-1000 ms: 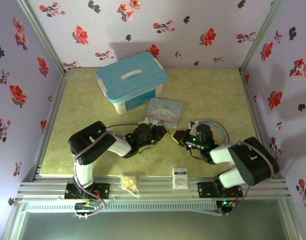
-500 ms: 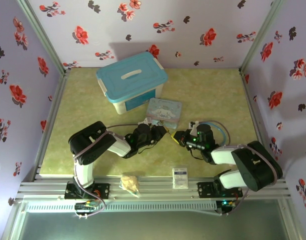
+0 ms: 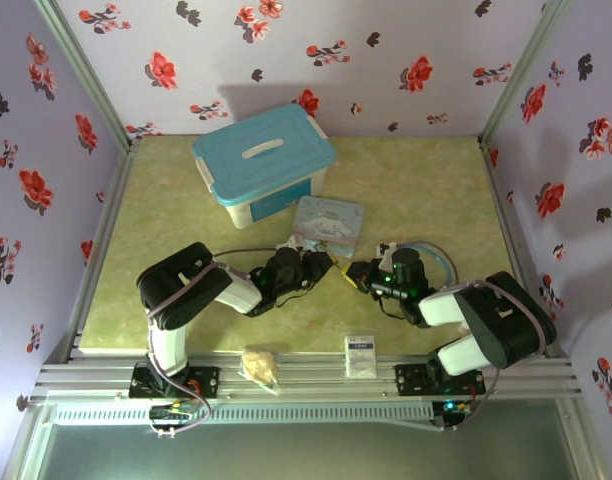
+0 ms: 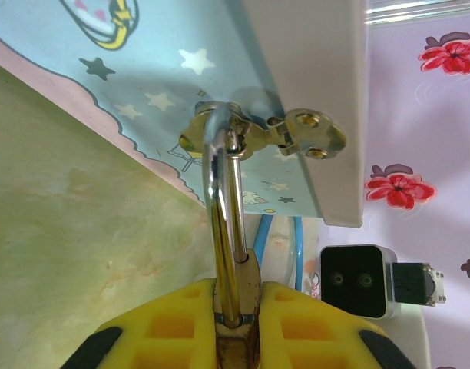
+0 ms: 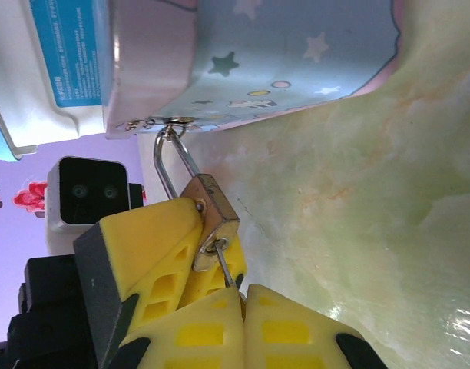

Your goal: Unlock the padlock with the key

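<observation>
green table (image 3: 436, 190): midway between its side edges, left tool (image 4: 236, 298) clamps the padlock (image 5: 214, 221) hanging on the tin (image 5: 296, 46). right tool (image 5: 241, 298) pinches the key (image 5: 229, 270), tip in keyhole (image 5: 211, 247); next likely needs a steady turn.

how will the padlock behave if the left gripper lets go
Likely swings: the padlock hooks through the tin's hasp by its thin shackle. Brass body looks rigid, probably heavy for its size. Smooth metal could slip in the left gripper.

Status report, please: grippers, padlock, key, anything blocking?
Left gripper shut on small brass padlock. Right gripper shut on slim grey metal key, tip at keyhole. Shackle through pale blue tin's hasp. Nothing in the way.
</observation>
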Robot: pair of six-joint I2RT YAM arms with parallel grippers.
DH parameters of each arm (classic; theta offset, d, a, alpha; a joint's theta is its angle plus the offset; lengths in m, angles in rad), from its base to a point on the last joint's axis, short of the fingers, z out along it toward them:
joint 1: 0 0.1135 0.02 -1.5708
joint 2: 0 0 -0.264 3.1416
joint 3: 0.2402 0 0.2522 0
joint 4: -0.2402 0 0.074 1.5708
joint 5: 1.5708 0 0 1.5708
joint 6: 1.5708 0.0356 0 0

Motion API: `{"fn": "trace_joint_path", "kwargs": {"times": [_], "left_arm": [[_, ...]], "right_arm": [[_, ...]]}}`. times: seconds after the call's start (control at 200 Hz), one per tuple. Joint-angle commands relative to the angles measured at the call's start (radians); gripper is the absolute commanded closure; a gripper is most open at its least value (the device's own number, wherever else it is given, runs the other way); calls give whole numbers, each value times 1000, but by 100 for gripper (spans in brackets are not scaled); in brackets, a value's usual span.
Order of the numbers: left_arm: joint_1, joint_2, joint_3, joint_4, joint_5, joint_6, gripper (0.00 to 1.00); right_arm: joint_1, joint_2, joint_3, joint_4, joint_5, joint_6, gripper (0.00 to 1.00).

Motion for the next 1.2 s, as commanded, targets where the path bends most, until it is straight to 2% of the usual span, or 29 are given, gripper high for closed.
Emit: {"fn": "trace_joint_path", "kwargs": {"times": [0.0,0.585,0.795,0.995,1.195], "left_arm": [[8,-10,10,105,-7,0,100],[4,-18,1,98,-1,5,100],[0,-15,5,92,1,4,100],[-9,-21,7,92,1,1,100],[-19,-19,21,97,3,-11,100]], "right_arm": [[-7,11,12,53,12,17,100],[-7,59,27,137,3,38,100],[-7,49,21,145,24,40,100],[-6,21,40,76,61,25,100],[14,15,41,142,90,90,100]]}}
